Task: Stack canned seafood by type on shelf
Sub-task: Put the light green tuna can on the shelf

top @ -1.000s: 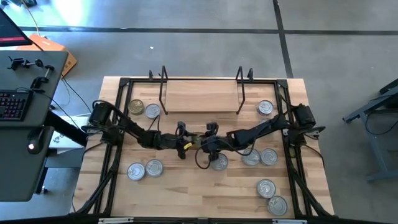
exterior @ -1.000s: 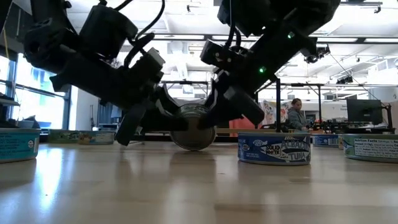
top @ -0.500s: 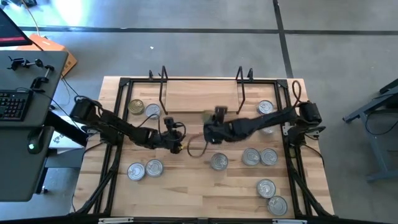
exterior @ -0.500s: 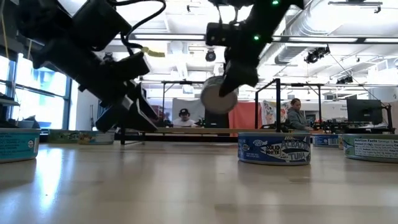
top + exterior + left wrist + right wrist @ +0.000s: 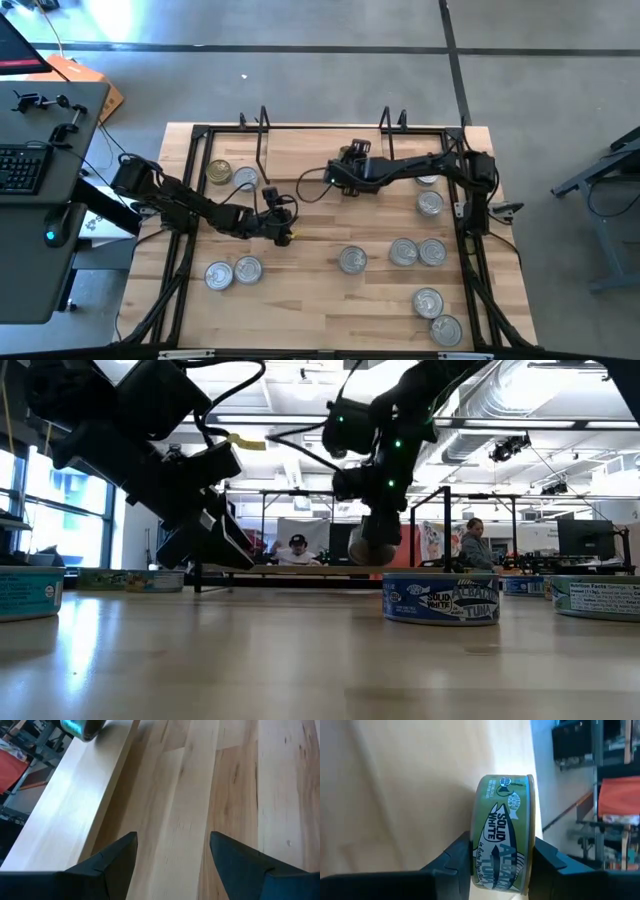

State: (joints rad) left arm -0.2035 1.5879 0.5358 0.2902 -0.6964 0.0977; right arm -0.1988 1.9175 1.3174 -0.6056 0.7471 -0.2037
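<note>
Tin [image 5: 503, 837], green-labelled, sits clamped in my right gripper [image 5: 502, 857], apparently above the shelf [image 5: 310, 150]; my left gripper [image 5: 172, 851] gapes empty.

Green tin [image 5: 504, 837] bottom in view.

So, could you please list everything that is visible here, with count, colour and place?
silver-lidded tins: nine seen, silver, loose on the tabletop; one more may hide under the right arm
gold-lidded tin: one, gold, on the tabletop by the shelf's left end
albacore tuna tin: one, green label, held on edge over the shelf
shelf: one, light wood in black wire frame, far side of the tabletop
tabletop: one, light wood
keyboard: one, dark, on a desk beside the table
people: two, in the room behind
left tool: open, empty, over bare tabletop near the shelf
right tool: shut on the albacore tuna tin
</note>
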